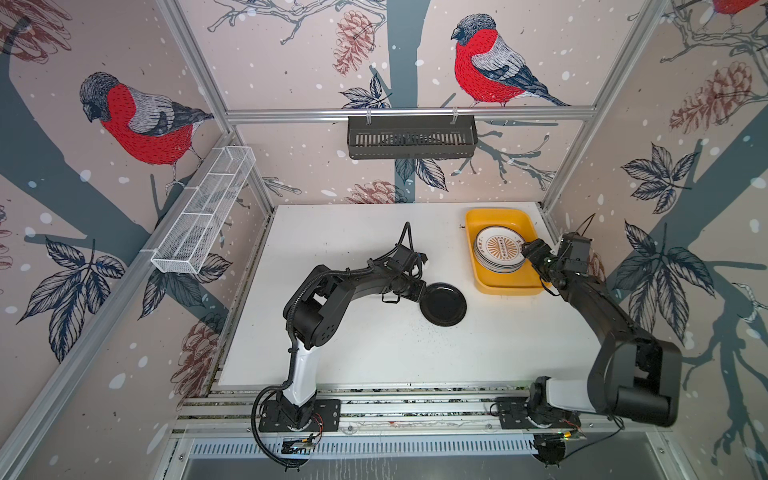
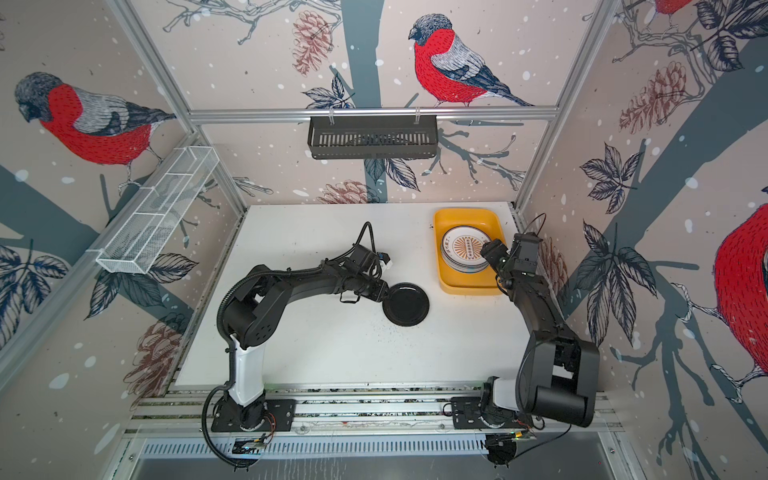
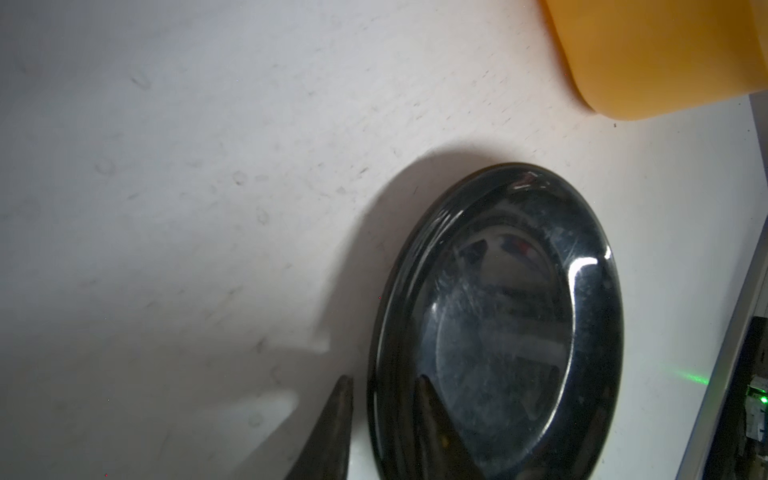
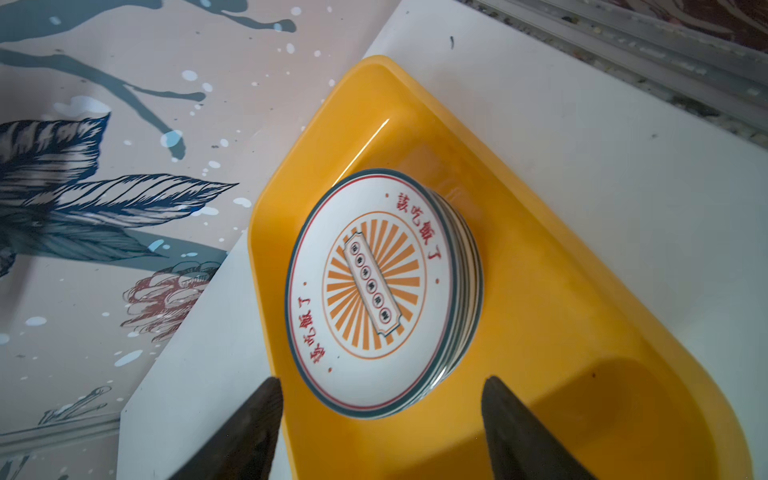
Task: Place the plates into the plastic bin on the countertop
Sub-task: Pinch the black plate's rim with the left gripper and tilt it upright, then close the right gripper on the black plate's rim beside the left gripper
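While the black plate lies flat on the bench, near the plastic bin's outer wall but clear of it, my left tool reaches low and straddles its rim, jaws narrow. I cannot tell if they pinch. The stack of plates inside leaves the bin's near end free. My right tool gapes wide and empty just beside that stack.

Walls: pinkish wallpaper all round, with big red-breasted birds, pine cones, dark leaves, white flecks
Frame: aluminium bars up the corners and across the back
Back wall: black slotted basket hanging off the bar
Left wall: white wire mesh rack along the side rail
Light: soft, pretty even, faint shadows
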`<action>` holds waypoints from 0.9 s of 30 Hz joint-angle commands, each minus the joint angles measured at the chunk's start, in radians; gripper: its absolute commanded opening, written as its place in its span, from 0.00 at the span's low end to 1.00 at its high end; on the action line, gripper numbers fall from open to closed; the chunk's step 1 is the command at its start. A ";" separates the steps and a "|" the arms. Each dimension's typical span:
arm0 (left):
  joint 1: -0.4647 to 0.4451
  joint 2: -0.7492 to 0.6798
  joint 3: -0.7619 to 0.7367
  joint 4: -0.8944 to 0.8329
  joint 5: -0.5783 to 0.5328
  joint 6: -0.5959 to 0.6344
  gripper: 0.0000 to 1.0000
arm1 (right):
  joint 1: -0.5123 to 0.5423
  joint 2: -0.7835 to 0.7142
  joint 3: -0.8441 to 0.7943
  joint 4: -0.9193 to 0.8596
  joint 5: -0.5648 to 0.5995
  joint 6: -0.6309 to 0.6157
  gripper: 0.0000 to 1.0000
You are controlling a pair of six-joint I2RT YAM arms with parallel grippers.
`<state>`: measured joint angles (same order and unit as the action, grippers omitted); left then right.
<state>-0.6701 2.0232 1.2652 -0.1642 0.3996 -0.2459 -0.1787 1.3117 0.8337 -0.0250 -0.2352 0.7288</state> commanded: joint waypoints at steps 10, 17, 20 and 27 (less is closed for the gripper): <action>0.000 -0.029 0.080 -0.058 0.009 -0.015 0.00 | 0.116 -0.184 -0.007 -0.048 -0.055 -0.114 0.86; 0.055 -0.144 0.115 -0.117 0.011 -0.035 0.00 | 0.178 -0.172 0.039 -0.017 -0.166 -0.176 0.92; 0.120 -0.204 0.100 -0.085 0.058 -0.079 0.00 | 0.235 -0.143 0.036 0.002 -0.195 -0.201 0.92; 0.198 -0.272 0.110 0.029 0.148 -0.183 0.00 | 0.353 -0.080 0.016 0.078 -0.190 -0.185 0.92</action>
<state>-0.4786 1.7660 1.3628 -0.2108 0.4747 -0.3710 0.1505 1.2182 0.8562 -0.0257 -0.4023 0.5468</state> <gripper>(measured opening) 0.076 0.918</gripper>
